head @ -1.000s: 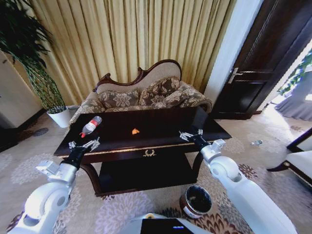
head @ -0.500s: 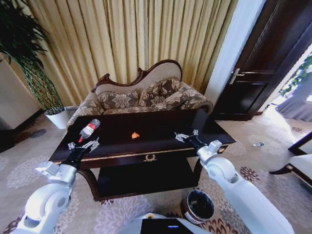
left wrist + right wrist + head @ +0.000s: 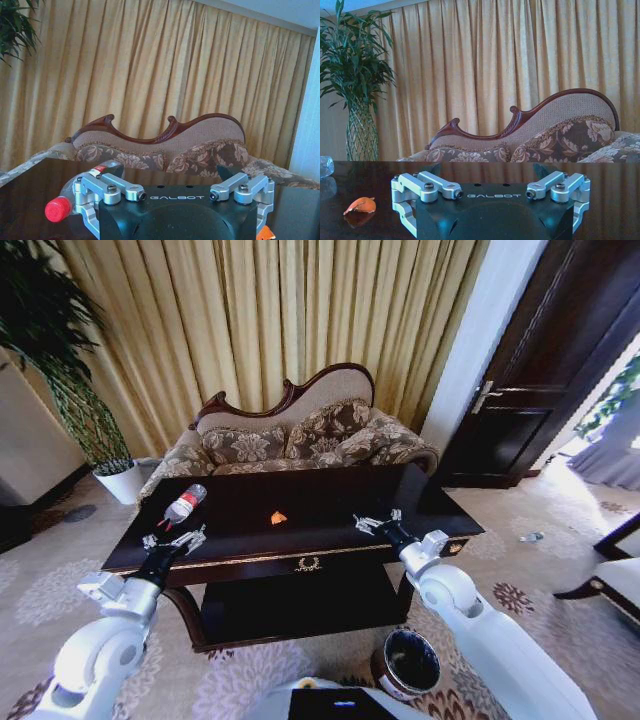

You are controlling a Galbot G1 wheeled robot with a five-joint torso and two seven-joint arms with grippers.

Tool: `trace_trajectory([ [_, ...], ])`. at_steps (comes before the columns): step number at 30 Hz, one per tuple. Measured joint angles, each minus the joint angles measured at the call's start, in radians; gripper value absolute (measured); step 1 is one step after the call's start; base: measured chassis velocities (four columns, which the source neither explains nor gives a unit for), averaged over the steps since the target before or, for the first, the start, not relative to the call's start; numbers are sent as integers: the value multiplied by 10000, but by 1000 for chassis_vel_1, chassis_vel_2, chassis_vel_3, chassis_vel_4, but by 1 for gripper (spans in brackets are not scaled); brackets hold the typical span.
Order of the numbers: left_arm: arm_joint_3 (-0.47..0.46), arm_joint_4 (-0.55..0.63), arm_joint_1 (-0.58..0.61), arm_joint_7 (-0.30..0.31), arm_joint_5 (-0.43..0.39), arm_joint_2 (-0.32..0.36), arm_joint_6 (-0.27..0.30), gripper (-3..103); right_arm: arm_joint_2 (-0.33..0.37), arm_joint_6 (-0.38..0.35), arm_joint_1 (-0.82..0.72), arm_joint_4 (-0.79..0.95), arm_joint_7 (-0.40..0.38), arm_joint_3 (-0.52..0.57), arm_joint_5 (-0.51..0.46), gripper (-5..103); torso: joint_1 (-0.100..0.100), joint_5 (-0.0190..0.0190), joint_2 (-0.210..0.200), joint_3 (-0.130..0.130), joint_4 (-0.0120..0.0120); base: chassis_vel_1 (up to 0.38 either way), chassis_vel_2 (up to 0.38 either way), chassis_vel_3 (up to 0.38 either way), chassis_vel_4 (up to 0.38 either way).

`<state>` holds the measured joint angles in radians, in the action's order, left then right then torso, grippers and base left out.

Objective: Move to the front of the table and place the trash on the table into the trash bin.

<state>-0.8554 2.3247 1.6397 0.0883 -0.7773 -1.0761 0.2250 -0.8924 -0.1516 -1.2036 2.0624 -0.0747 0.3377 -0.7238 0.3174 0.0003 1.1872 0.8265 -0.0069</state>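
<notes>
Clear red-capped bottle (image 3: 183,505) and orange scrap (image 3: 278,517) lie on table (image 3: 330,490); both grippers' jaws spread.

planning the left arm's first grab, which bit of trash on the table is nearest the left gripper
The bottle, lying on its side just beyond the left gripper at the table's left end. The orange scrap sits mid-table, farther off.

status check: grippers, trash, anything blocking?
Left gripper and right gripper open, empty, over the table front edge. Bottle and orange scrap untouched on the table. Trash bin on the floor; nothing blocking.
</notes>
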Motion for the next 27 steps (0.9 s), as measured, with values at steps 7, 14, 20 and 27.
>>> trace_trajectory([
  [7, 26, -6, 8, -20, 42, -42, -19, 100, 19, -11, -2, 4, -12, 41, -7, 100, 1, 0, 0, 0, 0, 0, 0, 0, 0],
  [14, 12, 1, 33, -71, 59, -59, -56, 100, 32, -25, -14, 47, -12, 68, -9, 100, 1, 0, 0, 0, 0, 0, 0, 0, 0],
  [20, 16, 8, 40, -91, 109, -90, -90, 100, 35, -35, -51, 68, -19, 108, -9, 100, 2, 0, -1, 0, 0, 0, 0, 0, 0],
  [27, 55, -33, 51, -105, 249, -111, -313, 100, 98, -64, -64, 121, -23, 86, -4, 100, 2, 0, 0, 0, 1, 0, 0, 0, 0],
])
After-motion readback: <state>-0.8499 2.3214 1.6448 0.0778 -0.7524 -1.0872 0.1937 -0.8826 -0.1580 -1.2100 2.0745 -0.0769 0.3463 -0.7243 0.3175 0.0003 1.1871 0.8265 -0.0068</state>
